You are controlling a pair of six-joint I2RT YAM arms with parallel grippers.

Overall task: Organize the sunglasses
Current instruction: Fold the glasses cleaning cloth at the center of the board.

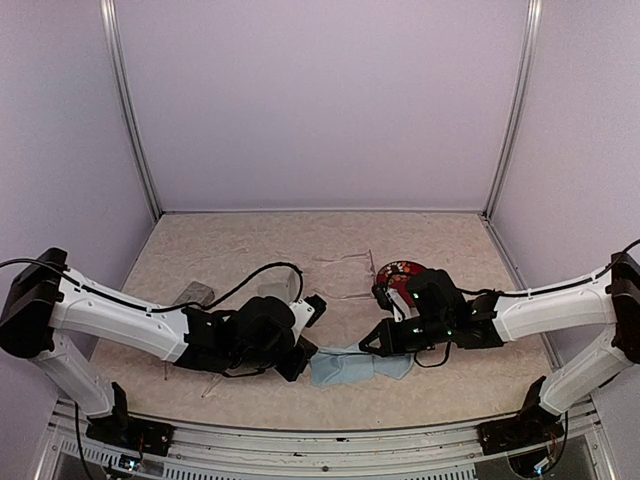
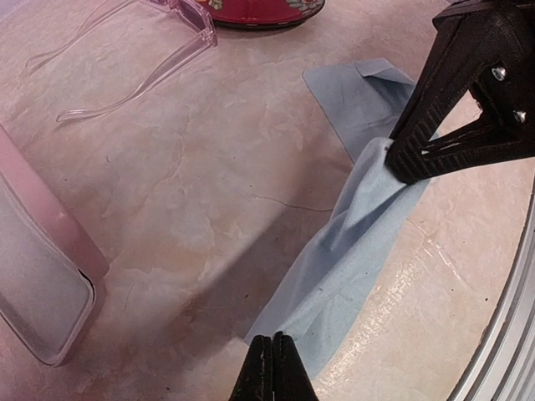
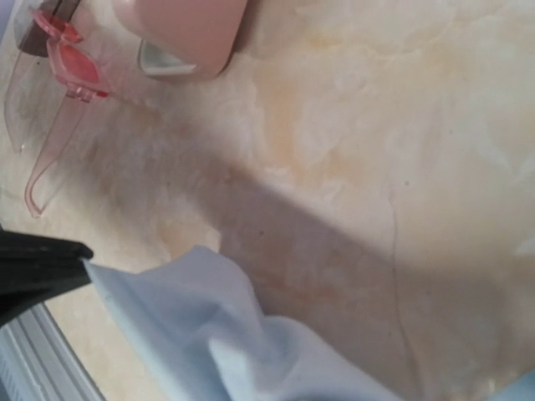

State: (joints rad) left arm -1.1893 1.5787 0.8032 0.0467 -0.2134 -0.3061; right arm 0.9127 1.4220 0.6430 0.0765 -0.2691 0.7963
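Blue cloth (image 2: pixel 351 251) hangs taut between the arms, the left gripper (image 2: pixel 272 368) clamped tight on its near edge and the right gripper (image 2: pixel 405 163) pinching its middle, while the clear sunglasses (image 2: pixel 194 23) lie beside a red dish (image 2: pixel 259 10) and the red-pink sunglasses (image 3: pixel 68 60) beside a pink case (image 3: pixel 184 29).

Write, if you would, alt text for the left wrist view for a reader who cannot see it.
A light-blue cloth is held over a beige table, pinched by the left hand at the bottom and the right hand at upper right. Pale clear-pink sunglasses lie at top left, a pink case at the left edge.
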